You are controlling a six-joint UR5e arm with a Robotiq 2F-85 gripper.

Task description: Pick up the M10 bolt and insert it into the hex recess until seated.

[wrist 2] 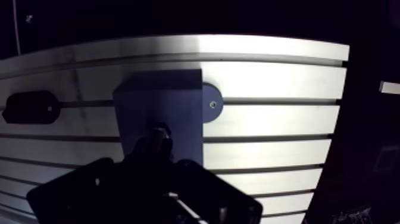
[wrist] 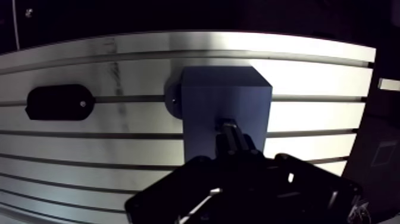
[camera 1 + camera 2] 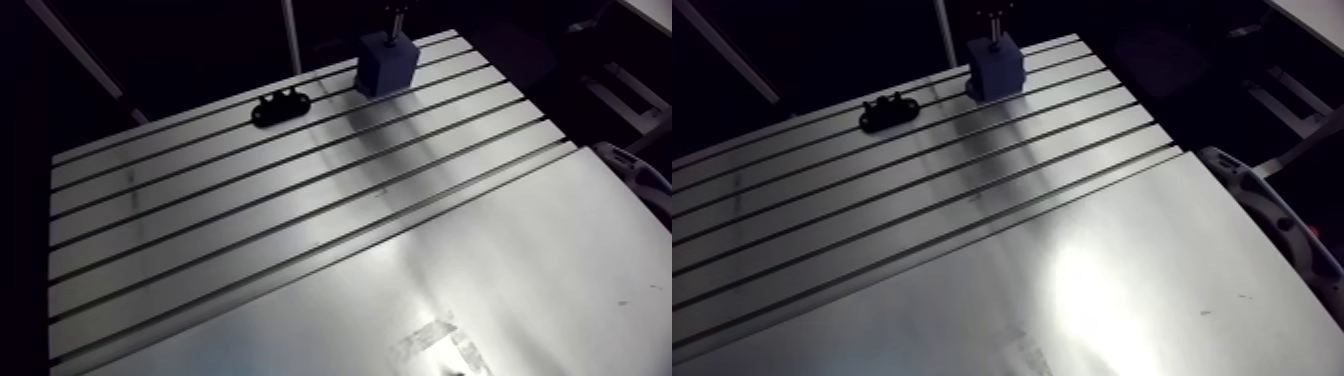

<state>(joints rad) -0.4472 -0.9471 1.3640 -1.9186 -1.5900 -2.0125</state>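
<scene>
A blue block (image 3: 387, 62) stands at the far end of the slotted table (image 3: 300, 220). A dark bolt (image 3: 392, 18) rises upright from the block's top face, up to the edge of the arm view. In the wrist view my gripper (image 2: 237, 164) is a dark mass directly over the block (image 2: 226, 101). The bolt (image 2: 231, 132) shows as a short dark cylinder between the gripper and the block's top. Shadow hides whether the bolt is held and how deep it sits in the block.
A black oval bracket (image 3: 281, 106) is fixed to the table beside the block, a short way off. A round flange (image 1: 212, 104) with a screw sticks out at the block's base. The smooth plate (image 3: 480, 290) covers the near half of the table.
</scene>
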